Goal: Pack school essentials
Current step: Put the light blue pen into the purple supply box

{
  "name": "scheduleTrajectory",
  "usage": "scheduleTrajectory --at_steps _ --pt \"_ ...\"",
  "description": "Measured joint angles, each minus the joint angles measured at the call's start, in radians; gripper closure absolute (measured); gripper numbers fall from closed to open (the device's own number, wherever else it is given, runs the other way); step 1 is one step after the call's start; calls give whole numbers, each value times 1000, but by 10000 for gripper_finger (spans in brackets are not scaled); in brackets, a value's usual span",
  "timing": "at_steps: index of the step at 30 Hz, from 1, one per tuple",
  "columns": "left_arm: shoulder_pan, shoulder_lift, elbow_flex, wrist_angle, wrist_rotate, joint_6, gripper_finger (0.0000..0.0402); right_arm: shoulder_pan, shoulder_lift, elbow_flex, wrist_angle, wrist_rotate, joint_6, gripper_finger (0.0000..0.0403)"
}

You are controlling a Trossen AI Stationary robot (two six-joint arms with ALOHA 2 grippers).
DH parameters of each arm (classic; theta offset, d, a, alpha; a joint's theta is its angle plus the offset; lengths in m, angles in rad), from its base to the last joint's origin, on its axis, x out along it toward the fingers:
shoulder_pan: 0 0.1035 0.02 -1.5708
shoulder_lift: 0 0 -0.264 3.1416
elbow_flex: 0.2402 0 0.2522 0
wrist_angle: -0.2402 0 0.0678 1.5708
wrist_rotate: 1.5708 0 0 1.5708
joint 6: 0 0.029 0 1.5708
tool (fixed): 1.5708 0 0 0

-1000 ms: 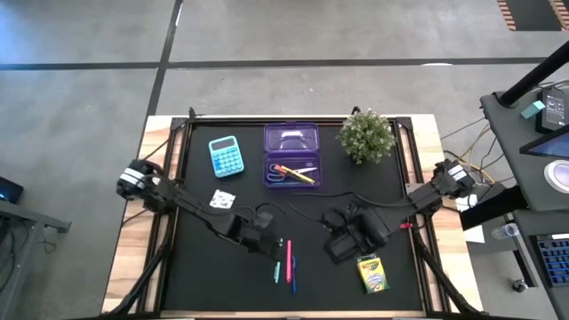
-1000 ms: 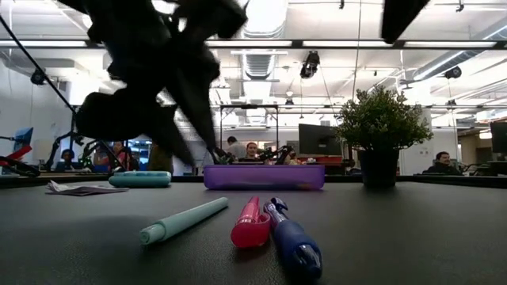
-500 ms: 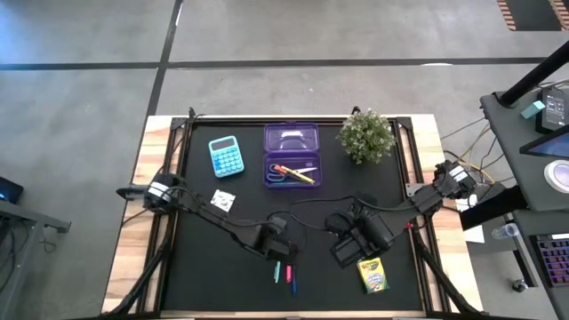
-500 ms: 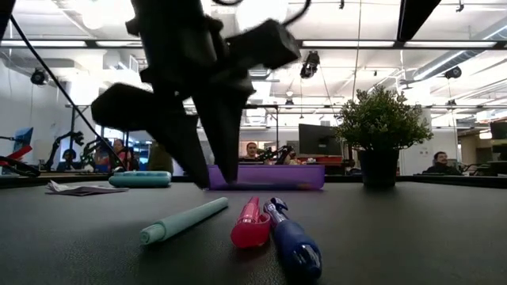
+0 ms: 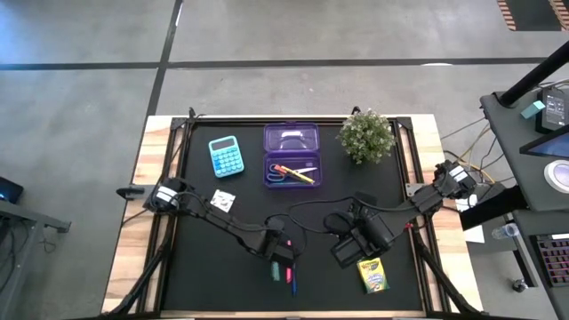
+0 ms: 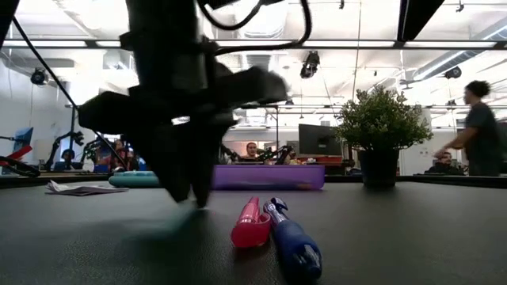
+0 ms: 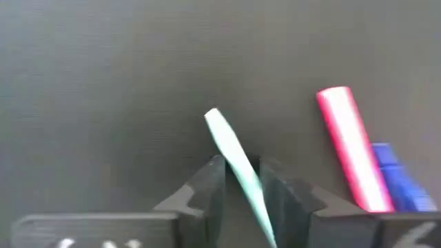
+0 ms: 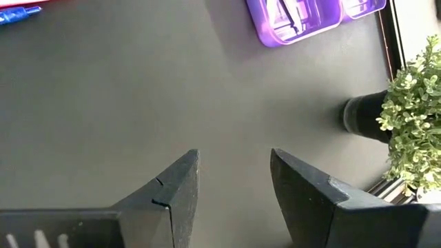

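Note:
A teal pen lies on the black table next to a pink pen and a blue pen, near the front edge. My left gripper points steeply down at the table, its fingers shut on the teal pen. In the low view that pen shows as a blur at the left gripper's fingertips. My right gripper hangs open and empty above the table, right of the pens. The crayon box lies flat at the front right. An open purple case at the back holds scissors and pens. My left gripper pinches the teal pen's shaft between its two fingers, one on each long side. The fingers come from above, pointing down. One end of the pen sticks out past the fingers; the other end is out of the picture. The pen looks to lie on the table.
A teal calculator and a small white packet lie at the left. A potted plant stands at the back right. Cables trail across the table's middle. People show in the room beyond the table.
My left gripper has gone toward the table's near edge and down to the pens, tipping to point more steeply down. Its fingers have drawn together around the teal pen. The right arm has stayed in place.

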Motion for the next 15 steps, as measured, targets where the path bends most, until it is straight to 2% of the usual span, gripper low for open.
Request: scheduleTrajectory --at_steps 7,15 --pt "0 0 -2 -24 1 47 388 0 0 0 -11 0 0 234" --pt "1 -8 8 -21 8 80 395 0 0 0 -20 0 -4 234"
